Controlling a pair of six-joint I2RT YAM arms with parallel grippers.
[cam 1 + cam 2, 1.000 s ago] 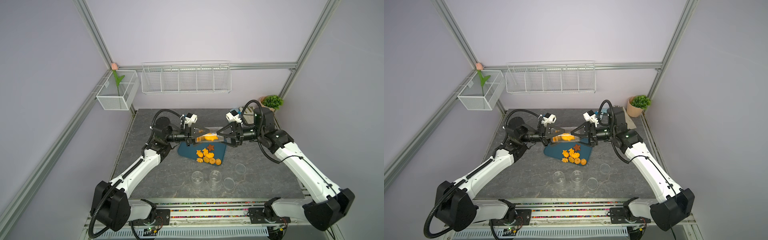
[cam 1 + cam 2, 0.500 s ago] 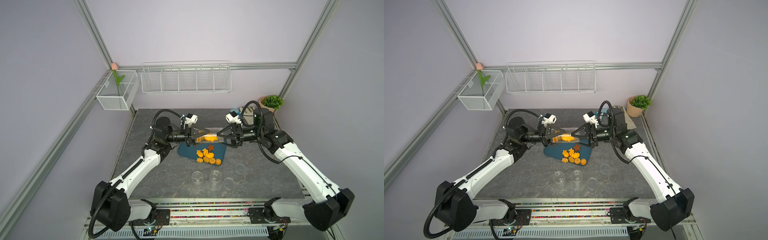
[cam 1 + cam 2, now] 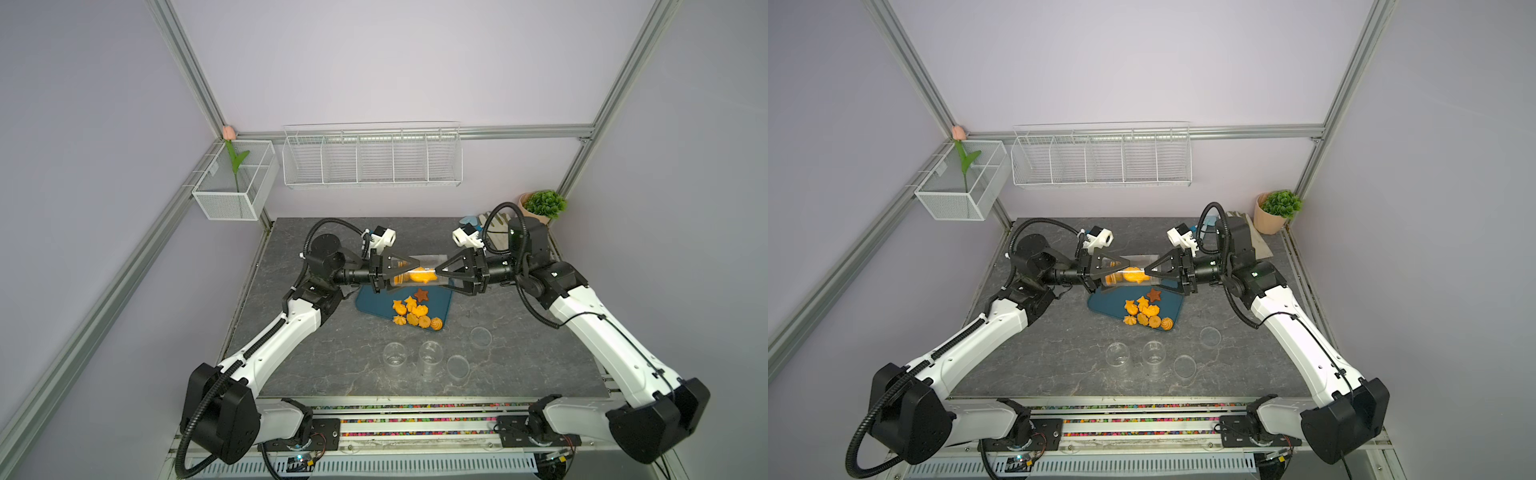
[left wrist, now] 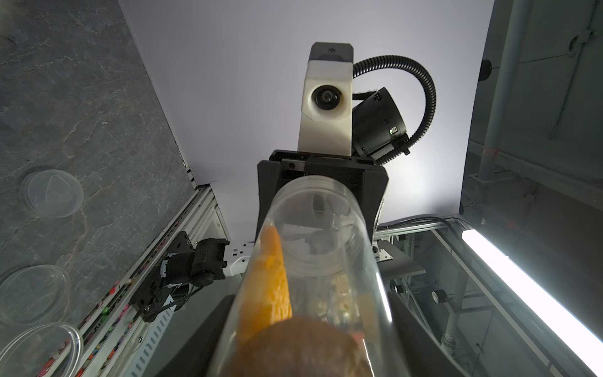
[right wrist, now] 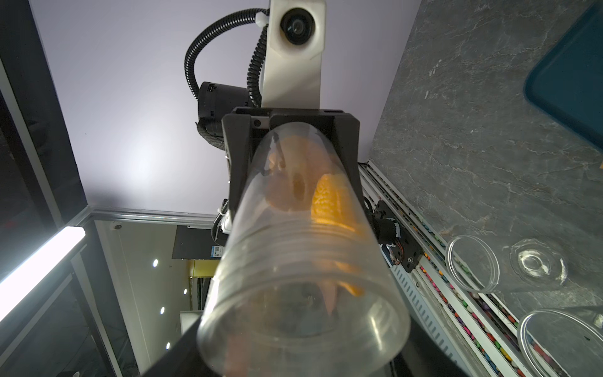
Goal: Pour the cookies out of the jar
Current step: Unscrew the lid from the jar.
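A clear jar (image 3: 430,262) lies level in the air above the blue tray (image 3: 370,301), with both arms at its ends. My left gripper (image 3: 409,270) is shut on its bottom end. My right gripper (image 3: 440,272) has its fingers close on either side of the lidded end (image 5: 303,326); whether they touch does not show. Orange cookies (image 3: 415,275) remain inside the jar, also seen in the wrist views (image 4: 267,277) (image 5: 329,199), and a brown one (image 4: 293,346) sits at the bottom end. Several orange cookies (image 3: 415,311) and a brown star (image 3: 422,295) lie on the tray.
Two clear cups (image 3: 395,357) (image 3: 430,357) and two clear lids (image 3: 458,368) (image 3: 481,336) stand on the dark tabletop in front of the tray. A potted plant (image 3: 542,205) is at the back right. White wire baskets (image 3: 372,156) hang on the back wall.
My right gripper's fingers have drawn in around the jar's mouth. The jar, the left arm and the cookies on the tray have stayed where they were.
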